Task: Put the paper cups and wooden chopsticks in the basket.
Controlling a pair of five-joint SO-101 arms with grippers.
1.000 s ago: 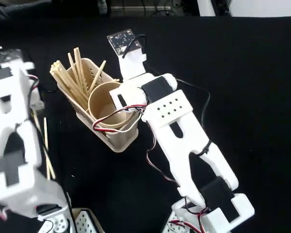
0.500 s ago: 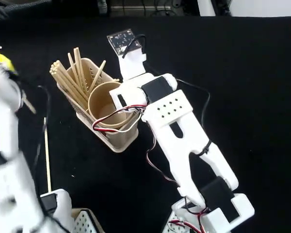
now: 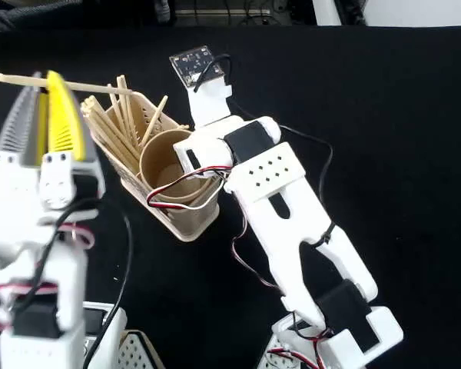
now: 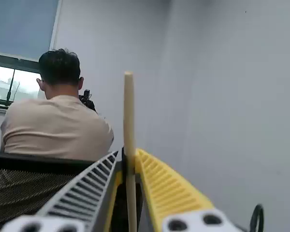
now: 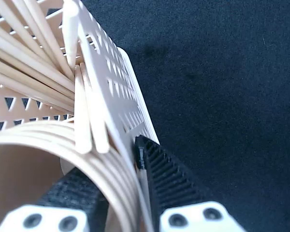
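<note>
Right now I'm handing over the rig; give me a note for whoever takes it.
Left gripper: shut on one chopstick, held raised, its end near the basket.
Right gripper: at the basket's rim, by the cups.
Done: cups and a bunch of chopsticks are in the basket.
Left: drop the held chopstick in. The left arm hides the table beneath it, so check there for more.

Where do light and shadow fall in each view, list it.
High view: white arms bright on the black cloth. Left wrist view: bright window in the room, chopstick evenly lit. Right wrist view: basket brightly lit, faint shadow on the cloth beside it.
</note>
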